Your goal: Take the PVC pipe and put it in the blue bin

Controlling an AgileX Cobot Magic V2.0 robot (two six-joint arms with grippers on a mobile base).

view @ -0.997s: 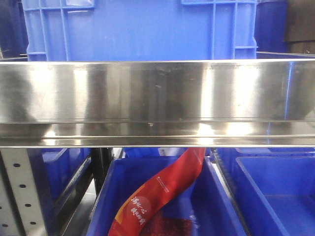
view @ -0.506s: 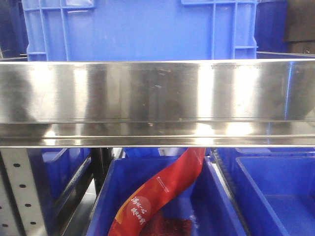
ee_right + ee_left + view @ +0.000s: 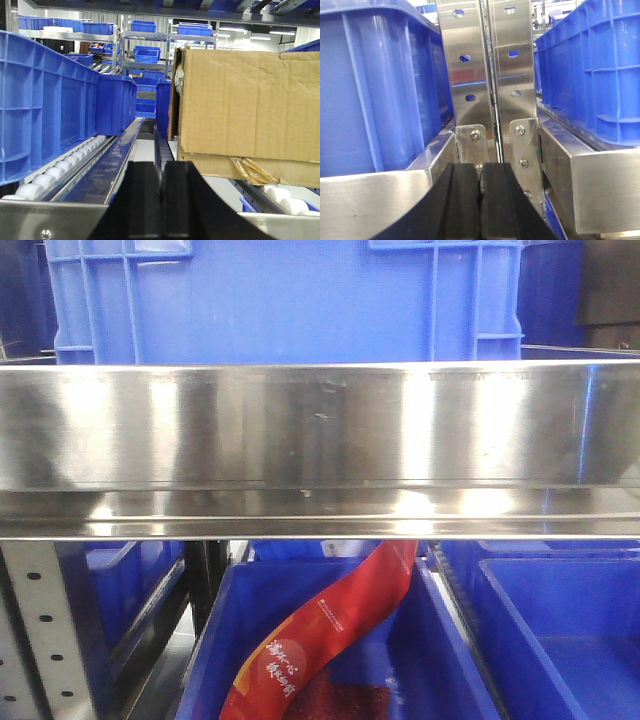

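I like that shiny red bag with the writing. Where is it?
In the front view, the red bag is low in the middle, leaning inside a blue bin under the steel shelf rail.

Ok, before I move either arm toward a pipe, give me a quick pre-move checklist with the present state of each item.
1. PVC pipe located: not ok, none shows in any view.
2. Left end effector empty: ok, fingers pressed together on nothing.
3. Right end effector empty: ok, fingers together, nothing held.
4. Left arm's path: not ok, steel uprights stand straight ahead between two blue bins.
5. Right arm's path: cannot tell, a cardboard box sits close on the right of the roller lane.
6. Target bin identified: cannot tell, several blue bins are in view; one lower bin holds a red packet.
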